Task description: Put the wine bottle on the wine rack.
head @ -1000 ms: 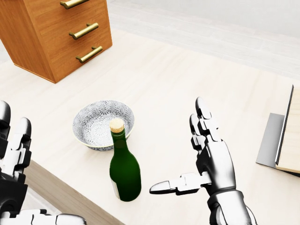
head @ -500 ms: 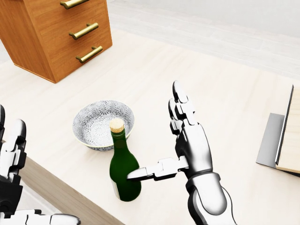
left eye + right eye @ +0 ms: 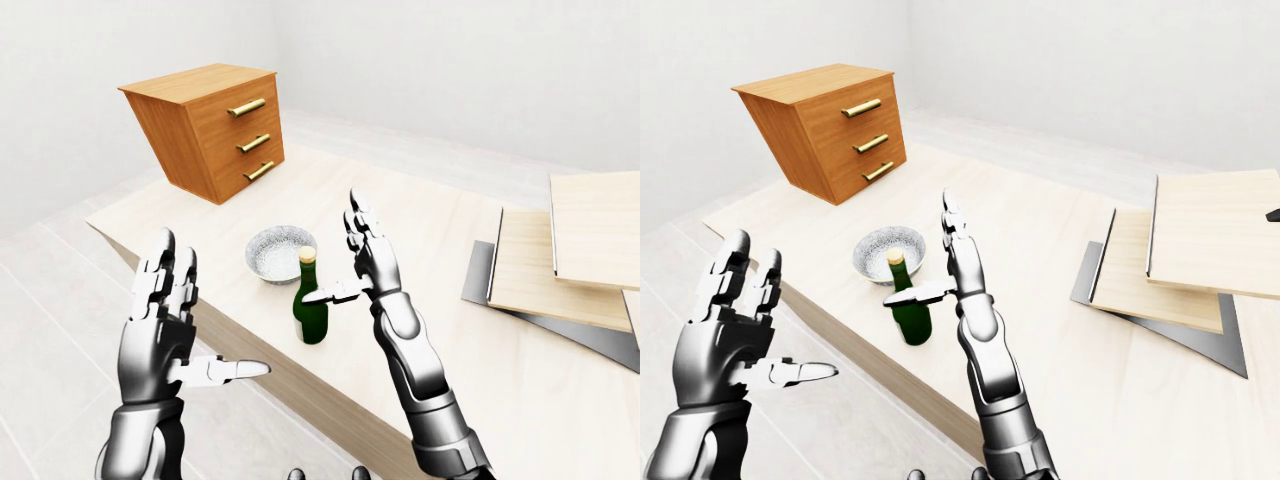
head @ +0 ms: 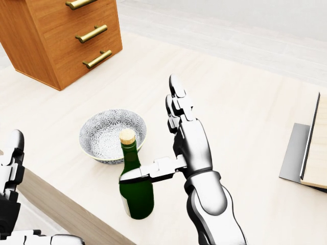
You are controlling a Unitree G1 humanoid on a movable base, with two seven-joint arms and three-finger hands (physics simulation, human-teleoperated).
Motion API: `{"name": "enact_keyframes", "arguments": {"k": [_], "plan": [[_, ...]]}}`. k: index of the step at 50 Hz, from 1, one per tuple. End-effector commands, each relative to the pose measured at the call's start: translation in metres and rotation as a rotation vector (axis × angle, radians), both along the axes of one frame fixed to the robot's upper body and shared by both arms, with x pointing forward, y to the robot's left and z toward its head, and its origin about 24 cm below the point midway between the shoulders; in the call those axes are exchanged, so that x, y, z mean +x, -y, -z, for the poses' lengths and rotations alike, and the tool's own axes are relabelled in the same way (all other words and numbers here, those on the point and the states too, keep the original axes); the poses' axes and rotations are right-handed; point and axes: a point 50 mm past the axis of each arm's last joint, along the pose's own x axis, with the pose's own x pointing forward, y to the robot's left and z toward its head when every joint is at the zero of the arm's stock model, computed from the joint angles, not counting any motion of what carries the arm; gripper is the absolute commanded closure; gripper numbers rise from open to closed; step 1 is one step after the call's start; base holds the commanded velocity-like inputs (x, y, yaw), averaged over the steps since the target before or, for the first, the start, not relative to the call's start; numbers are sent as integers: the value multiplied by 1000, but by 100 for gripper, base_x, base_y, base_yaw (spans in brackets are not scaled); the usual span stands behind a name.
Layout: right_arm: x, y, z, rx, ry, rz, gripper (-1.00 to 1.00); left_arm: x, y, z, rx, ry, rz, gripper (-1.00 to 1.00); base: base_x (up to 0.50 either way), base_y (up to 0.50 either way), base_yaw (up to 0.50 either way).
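Room: pale walls and a pale tiled floor (image 3: 50, 330) surround a long light-wood desk (image 3: 430, 250) that I see from above its near edge.
Desk contents: a wooden drawer chest (image 3: 210, 130) with three brass handles stands at the upper left of the left-eye view; a patterned grey bowl (image 4: 104, 133) sits near the desk's near edge; stacked light wood panels (image 3: 570, 250) on a grey sheet lie at the right.
Wine bottle: the dark green wine bottle (image 4: 136, 189) stands upright on the desk, long axis vertical, its cork pointing up; in the head view it is just below and to the right of the bowl, close to the desk edge.
Right hand: my right hand (image 4: 176, 153) is beside the bottle on its right, open, the fingers pointing straight up and the palm facing the bottle. The thumb (image 4: 148, 172) reaches sideways across the bottle's shoulder and looks to be touching the glass, though I cannot be sure of contact. Nothing is gripped.
Left hand: my left hand (image 3: 165, 320) hangs off the desk over the floor at the lower left, fingers up, thumb out sideways, open and holding nothing.
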Motion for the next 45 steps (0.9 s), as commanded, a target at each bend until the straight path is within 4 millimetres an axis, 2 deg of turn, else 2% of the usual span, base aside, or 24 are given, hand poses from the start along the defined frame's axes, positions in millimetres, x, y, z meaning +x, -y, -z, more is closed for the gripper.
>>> {"name": "enact_keyframes", "arguments": {"k": [1, 17, 45], "plan": [[4, -15, 6, -18, -33, -36, -100, 0, -1, 0, -3, 3, -4, -100, 0, 0, 0], [6, -28, 21, -48, -96, -76, -100, 0, -2, 0, -4, 0, -6, -100, 0, 0, 0], [5, -39, 19, -50, -96, -107, -100, 0, -3, 0, -5, 3, -5, -100, 0, 0, 0]]}}
